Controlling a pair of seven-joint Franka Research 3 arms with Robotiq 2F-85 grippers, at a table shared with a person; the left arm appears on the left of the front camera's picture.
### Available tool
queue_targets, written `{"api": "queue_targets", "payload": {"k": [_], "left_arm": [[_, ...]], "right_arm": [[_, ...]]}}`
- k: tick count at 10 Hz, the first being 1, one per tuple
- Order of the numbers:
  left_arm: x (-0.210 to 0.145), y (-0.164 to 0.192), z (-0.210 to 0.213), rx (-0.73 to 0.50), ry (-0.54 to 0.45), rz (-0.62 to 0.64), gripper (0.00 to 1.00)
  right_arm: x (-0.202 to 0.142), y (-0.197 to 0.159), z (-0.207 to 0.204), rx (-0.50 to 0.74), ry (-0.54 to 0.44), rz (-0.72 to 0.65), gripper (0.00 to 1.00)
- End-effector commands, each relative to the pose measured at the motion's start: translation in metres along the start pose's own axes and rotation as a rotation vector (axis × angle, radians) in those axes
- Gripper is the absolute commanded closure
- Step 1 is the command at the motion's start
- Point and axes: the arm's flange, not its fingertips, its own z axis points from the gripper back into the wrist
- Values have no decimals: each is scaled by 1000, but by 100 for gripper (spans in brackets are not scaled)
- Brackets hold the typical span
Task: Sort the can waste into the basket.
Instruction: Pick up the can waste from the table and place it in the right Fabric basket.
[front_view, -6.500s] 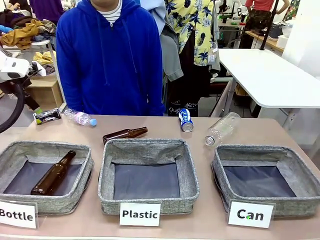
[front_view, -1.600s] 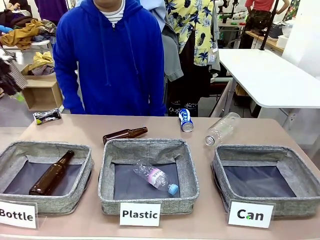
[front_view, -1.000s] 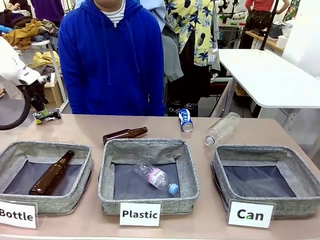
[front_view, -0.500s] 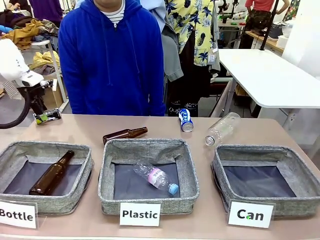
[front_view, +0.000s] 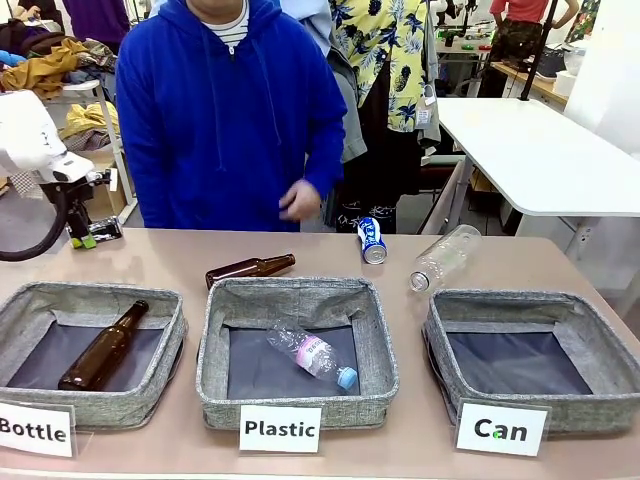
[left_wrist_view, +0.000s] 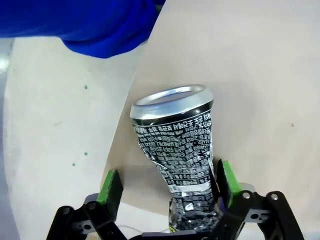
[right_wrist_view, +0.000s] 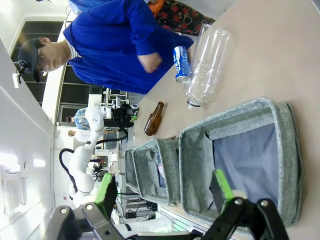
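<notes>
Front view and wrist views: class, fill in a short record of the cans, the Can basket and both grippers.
crushed can: far left of the table, between the open fingers of the left gripper
blue can: on its side, far part of the table
Can basket: no can inside
right gripper: open, facing the Can basket

Front: faces 12 o'clock across the table (front_view: 330, 250) to the person (front_view: 225, 110), mid-distance. Left wrist: looks down, very near, onto the crushed can (left_wrist_view: 175, 145). Right wrist: rolled sideways, farther off; shares the Can basket (right_wrist_view: 192, 165) and blue can (right_wrist_view: 180, 62) with front.
</notes>
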Motion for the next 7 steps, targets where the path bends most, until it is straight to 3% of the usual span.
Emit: {"api": "queue_targets", "payload": {"k": [1,2,3,4,7], "left_arm": [[8,7,8,8,29,16,60],[8,6,10,7,22,8,100],[6,3,14,17,14,14,63],[5,-1,22,22,-6,8,100],[-10,-22,65,-19,-93,-36,100]], "right_arm": [[1,0,1,17,-8,25,0],[1,0,1,17,-8,25,0],[1,0,1,17,-8,25,0],[1,0,1,17,-8,25,0],[1,0,1,17,-8,25,0]]}}
